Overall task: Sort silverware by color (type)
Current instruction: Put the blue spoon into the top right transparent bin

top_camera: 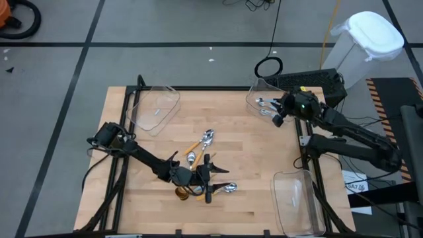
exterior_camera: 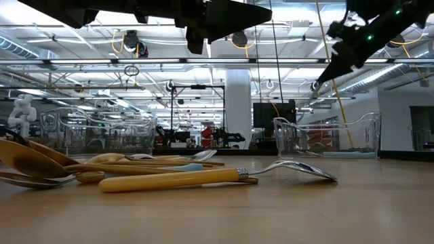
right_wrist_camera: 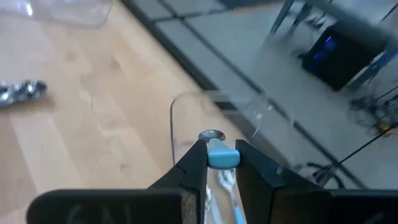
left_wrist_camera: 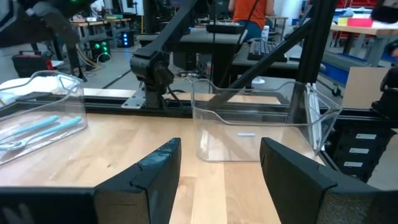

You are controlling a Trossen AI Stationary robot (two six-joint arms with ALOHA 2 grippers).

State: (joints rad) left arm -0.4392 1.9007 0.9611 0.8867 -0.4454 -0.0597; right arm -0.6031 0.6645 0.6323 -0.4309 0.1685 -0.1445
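Over the clear bin (top_camera: 263,100) at the far right corner of the counter (top_camera: 251,198), the right end effector (top_camera: 278,118) hangs with its fingers clamped on the light blue handle of a spoon (right_wrist_camera: 222,155), whose end pokes up between the two dark fingers (right_wrist_camera: 193,168); directly beneath it more blue-handled spoons (top_camera: 266,107) already lie in that bin. The left end effector (top_camera: 208,180) is held well above the middle of the counter with its fingers (left_wrist_camera: 155,174) spread apart and nothing between them. Just behind and beside it lies the loose pile of silverware: orange-handled spoons (top_camera: 198,147) with silver bowls, gold spoons (top_camera: 185,192) at its near side, and one silver bowl (top_camera: 229,188) just off its tip. Ahead of the left end effector, across bare wood, stands a second clear bin (left_wrist_camera: 255,124) at the near right edge, and a third bin (top_camera: 155,109) stands at the far left corner, well apart from both end effectors.
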